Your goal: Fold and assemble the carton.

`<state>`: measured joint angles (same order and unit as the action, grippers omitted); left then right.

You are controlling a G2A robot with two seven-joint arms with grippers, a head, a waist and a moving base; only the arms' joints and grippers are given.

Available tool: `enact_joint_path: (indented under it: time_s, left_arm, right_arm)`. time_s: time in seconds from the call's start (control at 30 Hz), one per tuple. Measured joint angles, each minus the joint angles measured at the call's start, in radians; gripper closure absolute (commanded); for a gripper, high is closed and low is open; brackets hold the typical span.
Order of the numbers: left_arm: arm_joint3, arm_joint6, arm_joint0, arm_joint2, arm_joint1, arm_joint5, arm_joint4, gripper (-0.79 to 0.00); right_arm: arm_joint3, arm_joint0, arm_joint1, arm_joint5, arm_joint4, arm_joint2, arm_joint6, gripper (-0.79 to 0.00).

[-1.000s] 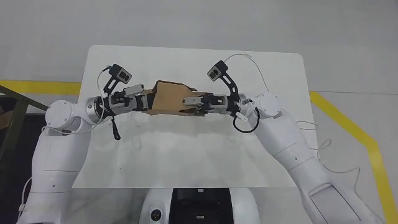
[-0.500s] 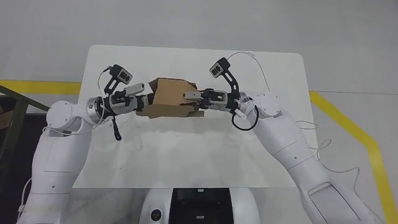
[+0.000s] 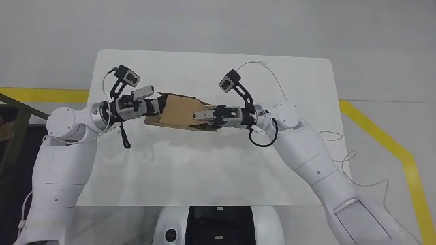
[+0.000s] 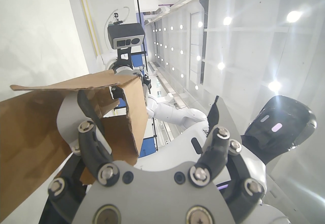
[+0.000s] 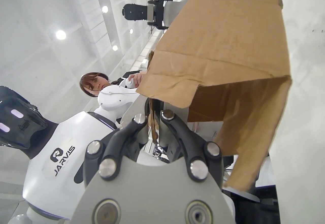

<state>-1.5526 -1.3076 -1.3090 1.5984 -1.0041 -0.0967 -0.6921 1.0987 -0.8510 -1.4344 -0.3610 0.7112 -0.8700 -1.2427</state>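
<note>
Carton (image 3: 180, 111), held above the surface (image 3: 204, 170), could twist or crumple, since only the right pincer (image 5: 155, 114) is clenched on a flap while the left pincer (image 3: 154, 100), spread wide, merely props it.

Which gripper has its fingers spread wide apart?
The left gripper: its fingers stand wide apart, one inside the carton's open end. The right gripper has its fingers pinched together on a carton edge.
</note>
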Motion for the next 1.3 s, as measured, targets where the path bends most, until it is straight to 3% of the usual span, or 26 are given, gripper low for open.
enact_joint_path:
  time_s: [0.27,0.3,0.37,0.57,0.77,1.0,1.03,1.07,1.1,1.13,1.3]
  left_arm:
    - [-0.006,-0.060,-0.007,-0.024,0.006,0.031,0.017,-0.785]
    - [-0.005,-0.063,-0.006,-0.025,0.006,0.031,0.011,-0.720]
    - [-0.004,-0.066,-0.005,-0.026,0.006,0.027,-0.002,-0.391]
    - [0.002,-0.075,0.003,-0.026,0.009,0.039,-0.027,-0.289]
    - [0.004,-0.077,0.011,-0.035,0.013,0.040,0.000,-0.102]
    - [0.000,-0.058,0.009,-0.042,0.017,0.002,0.049,-0.043]
    - [0.001,-0.056,0.009,-0.042,0.017,0.001,0.048,-0.022]
    - [0.001,-0.055,0.008,-0.041,0.018,0.000,0.047,-0.006]
    - [0.001,-0.053,0.008,-0.040,0.018,-0.001,0.046,0.000]
    - [0.001,-0.053,0.008,-0.039,0.019,-0.001,0.044,0.000]
    - [0.004,-0.041,0.007,-0.034,0.021,-0.015,0.039,0.000]
  right_arm:
    - [-0.015,0.018,-0.010,-0.001,-0.004,0.011,0.013,0.000]
    - [-0.018,0.021,-0.012,0.000,-0.004,0.013,0.011,0.000]
    - [-0.023,0.024,-0.014,0.002,-0.006,0.016,0.008,0.000]
    - [-0.036,0.035,-0.019,0.008,-0.008,0.024,-0.013,0.000]
    - [-0.048,0.045,-0.023,0.004,-0.013,0.022,-0.014,0.000]
    - [-0.059,0.053,-0.024,0.007,-0.035,0.019,-0.013,0.000]
    - [-0.060,0.054,-0.024,0.007,-0.037,0.018,-0.012,-0.049]
    - [-0.062,0.054,-0.024,0.008,-0.039,0.017,-0.012,-0.283]
    - [-0.063,0.055,-0.024,0.008,-0.042,0.015,-0.010,-0.631]
    - [-0.064,0.055,-0.024,0.009,-0.044,0.015,-0.008,-0.785]
    - [-0.057,0.050,-0.025,0.004,-0.040,0.005,0.011,-0.785]
